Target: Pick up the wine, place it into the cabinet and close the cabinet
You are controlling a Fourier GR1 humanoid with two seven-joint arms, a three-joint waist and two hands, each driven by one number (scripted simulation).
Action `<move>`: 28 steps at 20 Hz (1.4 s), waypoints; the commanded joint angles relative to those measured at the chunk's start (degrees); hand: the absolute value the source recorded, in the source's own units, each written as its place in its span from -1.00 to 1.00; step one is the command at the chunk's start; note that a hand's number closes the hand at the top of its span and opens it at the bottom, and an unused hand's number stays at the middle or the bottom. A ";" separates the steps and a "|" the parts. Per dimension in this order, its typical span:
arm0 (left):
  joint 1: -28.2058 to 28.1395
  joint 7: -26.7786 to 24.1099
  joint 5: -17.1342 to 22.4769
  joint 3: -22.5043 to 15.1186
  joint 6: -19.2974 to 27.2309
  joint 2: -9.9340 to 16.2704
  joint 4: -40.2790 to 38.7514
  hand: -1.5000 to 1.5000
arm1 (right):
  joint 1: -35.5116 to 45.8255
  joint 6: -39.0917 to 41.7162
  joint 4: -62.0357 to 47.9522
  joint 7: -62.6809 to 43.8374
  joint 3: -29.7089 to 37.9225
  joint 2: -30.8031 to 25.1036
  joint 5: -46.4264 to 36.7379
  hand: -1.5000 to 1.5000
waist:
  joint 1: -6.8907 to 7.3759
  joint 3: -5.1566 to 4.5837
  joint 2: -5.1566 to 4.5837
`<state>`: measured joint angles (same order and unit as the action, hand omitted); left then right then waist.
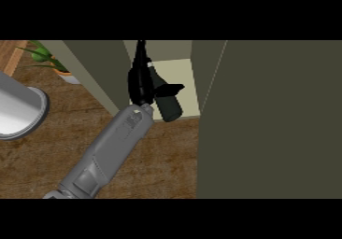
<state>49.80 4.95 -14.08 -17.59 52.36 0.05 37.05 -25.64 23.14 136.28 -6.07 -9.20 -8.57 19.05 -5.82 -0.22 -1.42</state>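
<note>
A wide grey cylindrical vessel (14, 109) with a flared rim stands at the left edge of the view, cut off by the frame, its pale outer wall catching the light. Behind it, in the upper left corner, a green leafy plant (43, 55) sits in a small white pot (70, 77), just beside the tall olive panel there. Both rest on the brown, wood-grained counter (167, 158), whose mottled top fills the lower middle of the view.
</note>
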 commanded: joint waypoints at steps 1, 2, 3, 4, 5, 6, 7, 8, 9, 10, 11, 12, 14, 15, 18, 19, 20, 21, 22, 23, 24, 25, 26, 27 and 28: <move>1.12 -7.22 7.09 2.06 0.08 -0.05 0.79 -1.00 | -1.33 -1.36 7.02 -3.90 0.40 -1.14 2.67 -1.00 | 1.14 0.01 0.35; 0.29 -9.28 8.93 2.95 0.35 -0.05 1.66 -1.00 | -2.06 -1.29 6.76 -3.27 -0.03 -0.81 2.08 -1.00 | 1.50 0.03 0.50; 0.10 -10.36 11.22 1.17 2.74 -0.05 1.22 -1.00 | -1.32 -0.13 5.68 -2.17 0.11 -1.17 3.08 -1.00 | 0.05 0.02 0.17; 3.12 -11.26 11.25 4.99 0.25 -0.05 -1.15 -1.00 | -2.78 -0.52 5.64 -1.23 -0.24 -0.38 1.52 -1.00 | 1.24 0.08 0.43; -1.76 -14.42 14.51 1.62 2.71 -0.05 1.92 -1.00 | -2.63 -1.33 7.77 -3.04 -0.40 -0.87 2.40 -1.00 | 0.22 -0.01 0.29; -1.33 -16.57 16.08 3.66 0.16 -0.05 1.70 -1.00 | -1.30 -1.99 6.59 -3.02 -0.33 -0.38 2.30 -1.00 | 1.63 0.03 0.43; -3.19 -16.71 17.55 2.81 -0.24 -0.05 5.66 -1.00 | -3.82 -2.78 10.39 -5.09 -2.83 -0.44 1.19 -1.00 | 2.19 0.00 0.94; -0.99 -17.85 19.83 3.58 -1.32 -0.05 4.53 -1.00 | -2.92 -0.36 8.09 -3.56 1.37 -2.83 5.45 -1.00 | 1.47 0.06 0.62; -2.38 -19.36 21.39 2.82 -1.63 -0.05 5.77 -1.00 | -1.98 -3.91 8.87 -5.52 -0.67 -0.55 3.15 -1.00 | 2.50 0.05 0.82; -3.07 -21.20 24.34 1.41 -1.27 -0.05 6.43 -1.00 | -1.71 -3.66 7.90 -5.43 -1.63 -0.41 3.04 -1.00 | 1.99 0.04 0.71; -2.35 -23.53 23.75 4.30 -4.81 -0.05 5.89 -1.00 | -1.29 -2.84 6.07 -3.13 1.53 -0.88 3.70 -1.00 | 3.22 0.12 0.92; -1.74 -22.89 24.87 4.46 -5.86 -0.05 5.70 -1.00 | -2.14 -3.83 9.84 -6.03 1.38 -1.84 4.13 -1.00 | 3.25 0.10 1.01; -5.44 -23.22 29.00 -1.73 -3.51 -0.05 10.49 -1.00 | -0.98 -3.48 5.80 -3.23 0.33 -0.26 1.95 -1.00 | 3.74 0.16 1.27; -7.09 -28.19 29.33 0.37 -5.73 -0.05 7.64 -1.00 | -5.63 -2.99 9.25 -1.79 -2.85 0.72 -0.64 -1.00 | 3.08 0.13 1.21; -6.92 -27.48 30.01 -0.82 -7.21 -0.05 10.08 -1.00 | -3.25 -5.25 10.39 -6.48 -2.11 -0.61 0.77 -1.00 | 4.45 0.16 1.35; -9.62 -24.59 30.42 -4.88 -7.02 -0.05 15.52 -1.00 | -1.74 -6.44 9.01 -5.97 -2.51 0.54 0.10 -1.00 | 4.98 0.17 1.57; -8.28 -23.01 28.29 -3.63 -6.62 -0.05 15.45 -1.00 | -3.55 -4.26 10.87 -6.02 0.97 -2.22 4.19 -1.00 | 5.13 0.21 1.64; -11.39 -24.74 30.44 -6.36 -8.25 -0.05 16.48 -1.00 | -4.20 -4.29 10.16 -4.66 0.99 -1.61 3.60 -1.00 | 4.74 0.20 1.59; -13.44 -22.04 27.93 -8.35 -5.43 -0.05 22.27 -1.00 | -4.59 -4.67 10.14 -3.67 -2.37 -0.26 -0.98 -1.00 | 5.58 0.21 1.95; -12.91 -22.32 28.24 -6.81 -8.06 -0.05 21.34 -1.00 | -6.10 -5.80 12.35 -5.01 -4.82 0.37 -1.84 -1.00 | 5.32 0.19 1.82; -15.20 -24.03 28.67 -7.37 -9.05 -0.05 22.33 -1.00 | -6.59 -6.07 10.30 -2.80 -5.42 1.55 -3.26 -1.00 | 5.21 0.19 1.73; -14.31 -23.27 28.35 -6.73 -9.91 -0.05 23.60 -1.00 | -3.89 -7.22 13.33 -7.59 -2.94 -1.06 0.29 -1.00 | 5.59 0.17 1.70; -17.55 -23.76 28.65 -7.16 -11.14 0.58 27.07 -1.00 | -2.51 -6.82 9.32 -4.30 -2.26 -0.06 -1.49 -1.00 | 5.85 0.19 1.73; -17.80 -20.42 28.53 -12.26 -6.89 -0.05 30.64 -1.00 | -3.18 -7.54 10.51 -5.67 -1.36 -0.57 0.50 -1.00 | 5.68 0.20 1.85; -21.02 -22.03 29.21 -8.74 -10.71 1.10 32.37 -1.00 | -6.67 -6.16 11.13 -3.84 -4.00 -0.45 -2.22 -1.00 | 5.67 0.19 1.88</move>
<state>34.15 -17.76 14.57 -25.24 43.69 0.33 62.03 -27.98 17.92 137.53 -7.06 -12.49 -8.21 18.18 -0.43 -0.03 0.32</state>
